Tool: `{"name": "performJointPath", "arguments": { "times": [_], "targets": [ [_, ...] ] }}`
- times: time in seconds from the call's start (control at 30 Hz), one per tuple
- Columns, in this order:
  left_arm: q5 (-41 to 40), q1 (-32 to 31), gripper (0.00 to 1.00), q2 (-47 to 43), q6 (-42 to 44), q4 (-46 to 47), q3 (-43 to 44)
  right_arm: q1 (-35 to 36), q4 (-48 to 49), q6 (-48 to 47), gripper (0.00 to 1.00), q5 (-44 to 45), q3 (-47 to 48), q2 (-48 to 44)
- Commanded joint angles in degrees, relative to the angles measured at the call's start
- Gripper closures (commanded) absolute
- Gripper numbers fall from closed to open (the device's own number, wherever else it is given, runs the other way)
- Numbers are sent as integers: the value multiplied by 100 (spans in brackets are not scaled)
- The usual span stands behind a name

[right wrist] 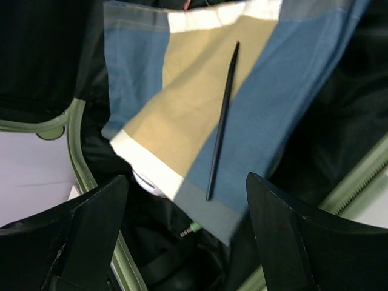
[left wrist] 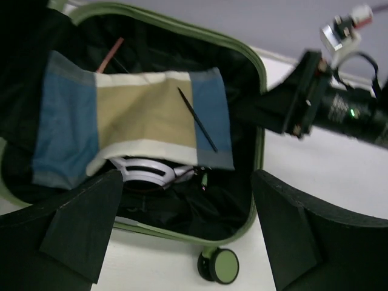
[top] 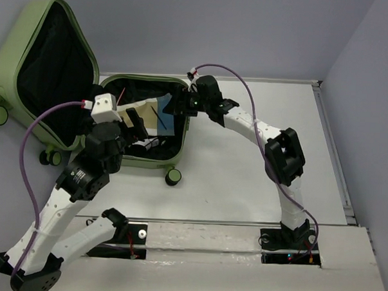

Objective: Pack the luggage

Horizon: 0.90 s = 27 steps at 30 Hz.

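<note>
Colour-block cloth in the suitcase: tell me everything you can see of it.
The cloth is soft fabric in blue, tan and cream blocks. It lies spread out, slightly rumpled, in the black-lined lower shell of the open luggage. A thin black stick rests diagonally on top; a white rounded object shows under its near edge. Nothing grips it.

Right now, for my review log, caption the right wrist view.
Open right gripper hovers over a blue-and-tan folded cloth, thin black stick on top, inside the luggage.

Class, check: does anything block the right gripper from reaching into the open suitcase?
Nothing visible does. The right gripper hangs open above the open luggage; the striped cloth and the thin black stick on it lie inside, below the fingers.
</note>
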Motion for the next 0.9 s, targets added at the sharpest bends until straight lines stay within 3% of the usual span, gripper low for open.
{"name": "performJointPath", "arguments": {
  "times": [0.0,0.1,0.13,0.17,0.2,0.3,0.37,0.43,0.53,0.87],
  "targets": [
    [-1709,298,1,306,-205,-701,774,-165,430,-335,16,2,-854,-968],
    [-1861,1070,1,509,-188,-1026,872,-165,727,-512,16,195,-1805,-1576],
    [-1878,1621,1,535,-109,-1045,837,-218,903,-512,16,240,-2017,-1725],
    [-1913,1626,1,527,-13,-1011,776,-218,992,-504,16,240,-2219,-1875],
    [-1992,2201,1,483,240,-845,601,-218,1141,-495,16,188,-2552,-2129],
    [-2360,3108,1,404,313,-520,389,-349,1509,-364,16,-232,-3158,-2586],
    [-2572,3365,1,324,401,-151,231,-403,1634,-354,12,-383,-3389,-2763],
    [-2319,4006,1,640,428,176,256,-456,1670,-433,6,-576,-3547,-2869],
    [-2256,4499,1,1219,314,194,397,-578,1670,-547,0,-805,-3653,-2878],
    [-3099,4676,7,2098,1086,1169,554,-719,1213,-811,0,-420,-3109,-2026]
  ]
}}
